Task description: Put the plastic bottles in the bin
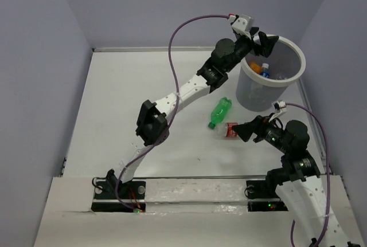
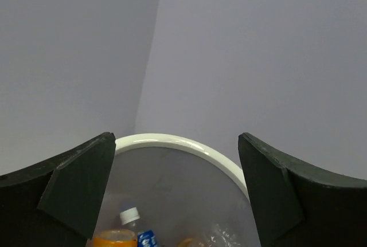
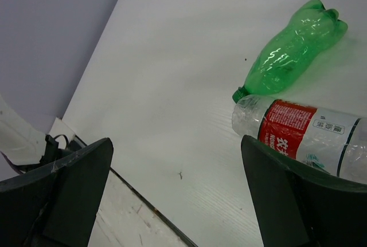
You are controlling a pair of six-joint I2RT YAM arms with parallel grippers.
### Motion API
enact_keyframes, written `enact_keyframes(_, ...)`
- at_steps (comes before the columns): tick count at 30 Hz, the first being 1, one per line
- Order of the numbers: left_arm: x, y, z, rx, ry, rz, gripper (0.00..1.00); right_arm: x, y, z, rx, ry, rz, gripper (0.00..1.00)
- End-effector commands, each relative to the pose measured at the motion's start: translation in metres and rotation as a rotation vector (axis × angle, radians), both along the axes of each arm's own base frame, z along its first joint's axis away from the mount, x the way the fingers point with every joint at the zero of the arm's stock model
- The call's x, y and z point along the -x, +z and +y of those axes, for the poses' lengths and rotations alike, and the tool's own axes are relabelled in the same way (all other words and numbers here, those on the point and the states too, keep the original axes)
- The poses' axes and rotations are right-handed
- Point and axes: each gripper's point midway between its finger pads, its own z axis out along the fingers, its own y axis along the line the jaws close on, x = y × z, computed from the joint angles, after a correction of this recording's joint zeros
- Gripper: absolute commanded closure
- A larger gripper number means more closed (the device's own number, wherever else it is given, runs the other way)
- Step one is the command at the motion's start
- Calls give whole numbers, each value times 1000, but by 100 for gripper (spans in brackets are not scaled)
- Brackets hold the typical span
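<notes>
Across white bench, found green bottle beside red-labelled bottle. Held left claw agape, empty, over bin; spread right claw wide, likely for red-labelled one.

left wrist: bin rim hidden at both sides behind left hand fingers; orange bottle, blue-labelled bottle cut off by bottom edge | right wrist: red-labelled bottle's lower side partly hidden behind right hand finger, cut off at right edge | top: label print too small to read

White table, pale lavender walls
</notes>
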Motion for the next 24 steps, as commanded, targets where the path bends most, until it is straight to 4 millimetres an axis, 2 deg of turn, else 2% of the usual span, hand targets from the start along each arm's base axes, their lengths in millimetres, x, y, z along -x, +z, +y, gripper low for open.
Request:
enact_keyframes(1, 54, 149, 99, 98, 141, -222, 1, -3, 21, -2, 26, -5, -72, 1)
enact_keyframes(2, 48, 112, 97, 13, 157, -174, 1, -4, 24, -2, 30, -6, -81, 1)
enact_keyframes(3, 62, 132, 128, 23, 204, -184, 1, -5, 30, -3, 30, -10, -91, 1)
enact_keyframes(4, 63, 119, 136, -3, 224, -155, 1, -6, 32, -4, 33, -17, -96, 1)
enact_keyframes(5, 58, 64, 136, -104, 234, -77, 1, -8, 35, -5, 37, -26, -109, 1)
enact_keyframes(6, 69, 66, 158, -97, 252, -59, 1, -11, 38, -8, 44, -49, -118, 1)
enact_keyframes(7, 68, 48, 168, -99, 280, 1, 1, -12, 42, -10, 49, -61, -131, 1)
enact_keyframes(8, 75, 4, 181, -157, 287, 74, 1, -15, 43, -13, 55, -80, -138, 1)
enact_keyframes(10, 82, -40, 192, -174, 283, 194, 1, -16, 44, -13, 54, -85, -139, 1)
enact_keyframes(11, 90, -79, 201, -217, 280, 258, 1, -18, 43, -15, 51, -101, -133, 1)
enact_keyframes(13, 98, -116, 204, -250, 259, 330, 1, -20, 42, -18, 50, -123, -129, 1)
enact_keyframes(14, 103, -143, 204, -289, 241, 373, 1, -20, 41, -19, 43, -135, -124, 1)
enact_keyframes(15, 107, -161, 197, -327, 207, 394, 1, -23, 39, -22, 45, -161, -119, 1)
enact_keyframes(17, 111, -185, 189, -393, 171, 420, 1, -26, 36, -24, 46, -177, -105, 1)
enact_keyframes(18, 112, -206, 181, -443, 154, 441, 1, -28, 32, -25, 47, -185, -87, 1)
enact_keyframes(20, 112, -223, 173, -494, 149, 443, 1, -28, 29, -24, 45, -183, -77, 1)
enact_keyframes(21, 108, -235, 168, -521, 153, 453, 1, -28, 28, -24, 44, -183, -75, 1)
enact_keyframes(23, 99, -239, 164, -542, 177, 446, 1, -28, 25, -24, 44, -181, -69, 1)
enact_keyframes(24, 92, -254, 163, -578, 203, 453, 1, -27, 24, -23, 43, -175, -69, 1)
